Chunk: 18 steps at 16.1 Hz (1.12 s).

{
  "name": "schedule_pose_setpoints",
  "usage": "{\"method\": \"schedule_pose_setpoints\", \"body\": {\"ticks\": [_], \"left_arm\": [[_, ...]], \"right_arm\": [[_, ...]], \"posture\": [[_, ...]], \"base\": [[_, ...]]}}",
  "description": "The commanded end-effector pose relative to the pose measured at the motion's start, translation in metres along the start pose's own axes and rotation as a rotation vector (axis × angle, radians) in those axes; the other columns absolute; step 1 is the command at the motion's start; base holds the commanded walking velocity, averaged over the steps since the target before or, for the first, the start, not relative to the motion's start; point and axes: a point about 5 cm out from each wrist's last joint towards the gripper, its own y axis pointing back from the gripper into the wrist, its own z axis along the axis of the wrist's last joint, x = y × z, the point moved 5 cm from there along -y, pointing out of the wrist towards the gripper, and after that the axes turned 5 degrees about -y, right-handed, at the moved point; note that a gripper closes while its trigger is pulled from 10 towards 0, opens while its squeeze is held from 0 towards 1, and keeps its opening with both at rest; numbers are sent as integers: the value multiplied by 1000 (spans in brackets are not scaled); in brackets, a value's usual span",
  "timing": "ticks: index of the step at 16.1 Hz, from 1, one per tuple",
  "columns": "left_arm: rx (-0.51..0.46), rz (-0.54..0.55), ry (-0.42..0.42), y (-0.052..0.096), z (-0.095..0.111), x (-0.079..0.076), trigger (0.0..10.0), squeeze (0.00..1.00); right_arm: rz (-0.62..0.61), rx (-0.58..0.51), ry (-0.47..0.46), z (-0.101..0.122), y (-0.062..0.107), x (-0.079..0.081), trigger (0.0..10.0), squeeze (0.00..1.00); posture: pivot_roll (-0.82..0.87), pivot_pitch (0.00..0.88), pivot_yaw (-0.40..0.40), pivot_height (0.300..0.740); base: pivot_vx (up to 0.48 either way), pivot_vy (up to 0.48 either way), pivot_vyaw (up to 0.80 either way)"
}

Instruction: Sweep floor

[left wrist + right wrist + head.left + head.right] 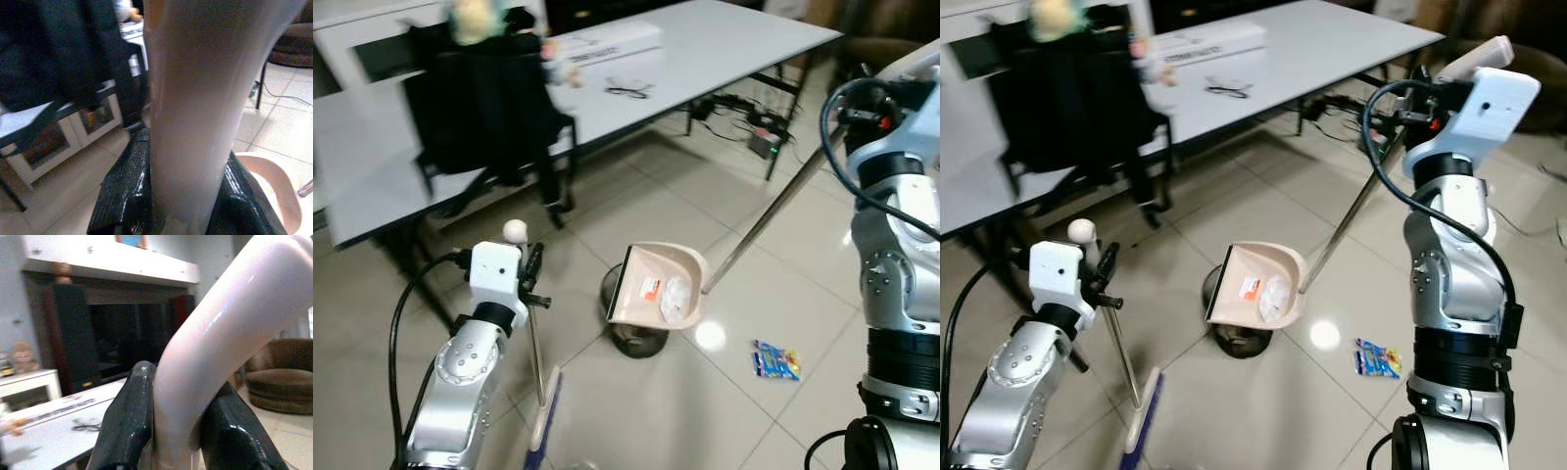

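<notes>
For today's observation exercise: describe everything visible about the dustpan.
The dustpan is a beige plastic scoop on a long metal handle, held by the right hand. It is tipped over a dark bin, with crumpled white litter and an orange label inside.

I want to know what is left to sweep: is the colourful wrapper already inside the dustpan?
No, the colourful wrapper lies on the tiled floor beside the dustpan, apart from it.
</notes>
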Motion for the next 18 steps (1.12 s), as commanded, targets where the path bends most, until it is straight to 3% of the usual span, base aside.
{"method": "schedule_pose_setpoints", "body": {"ticks": [1,10,14,18], "left_arm": [[-34,2,-10,-2,8,2,10000,0],[-36,-3,-4,-2,8,1,10000,0],[-31,-10,0,-1,6,0,10000,0],[-43,-19,-10,-2,8,-2,10000,0]], "right_arm": [[9,-72,-11,18,-3,4,10000,0],[10,-80,-9,19,-5,5,10000,0],[15,-105,6,23,-6,6,10000,0],[103,-189,57,31,-2,23,10000,0]], "posture": [[-1,41,42,740],[-1,36,38,740],[-3,28,36,740],[-1,24,34,740]], "base": [[375,0,0],[380,0,0],[0,0,0],[0,0,0]]}}
